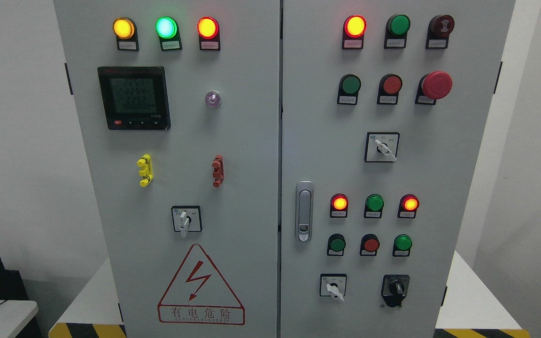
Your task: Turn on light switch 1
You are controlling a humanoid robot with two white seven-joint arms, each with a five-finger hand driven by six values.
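On left door, selector switch (185, 221) handle vertical, pointing down.

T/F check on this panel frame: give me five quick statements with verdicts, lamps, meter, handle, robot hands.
1. The top-left lamp row reads yellow, green, red. True.
2. The digital meter sits on the right door. False: it is on the left door.
3. The mushroom stop button is red. True.
4. A robot hand is touching a selector switch. False: no hand is in view.
5. The door handle is on the left door. False: it is on the right door, near the centre seam.
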